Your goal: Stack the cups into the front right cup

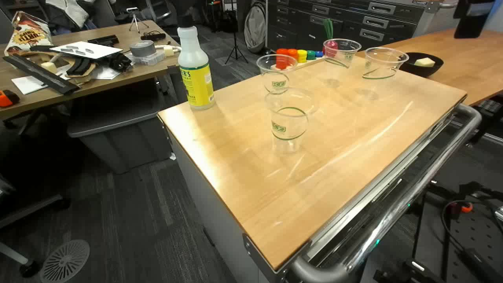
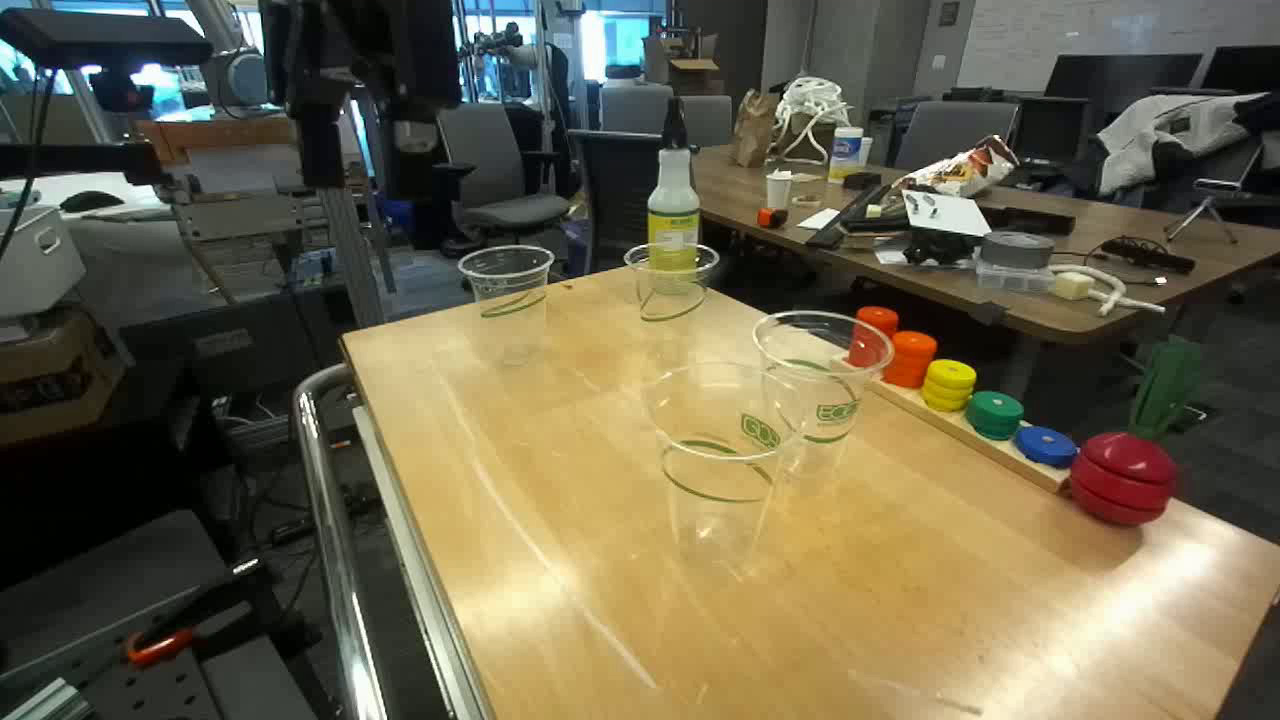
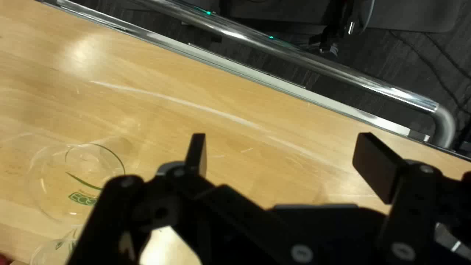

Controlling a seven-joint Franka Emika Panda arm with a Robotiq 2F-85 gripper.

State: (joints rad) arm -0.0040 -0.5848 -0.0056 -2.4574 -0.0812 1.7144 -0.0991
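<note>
The gripper (image 3: 283,158) holds its jaws wide apart over the wooden worktop (image 1: 235,177), a chrome handle (image 1: 397,210) along one edge. Four clear cups (image 1: 289,127) stand in from the edges, mouths up, long axes vertical. Past the opposite edge is a cluttered table (image 2: 1120,212).

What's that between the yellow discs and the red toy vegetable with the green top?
Green discs, then blue discs, on the same wooden strip; this shows in an exterior view.

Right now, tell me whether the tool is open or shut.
Open: in the wrist view, the tool has its two fingers wide apart, with tabletop showing and nothing held between them.
</note>
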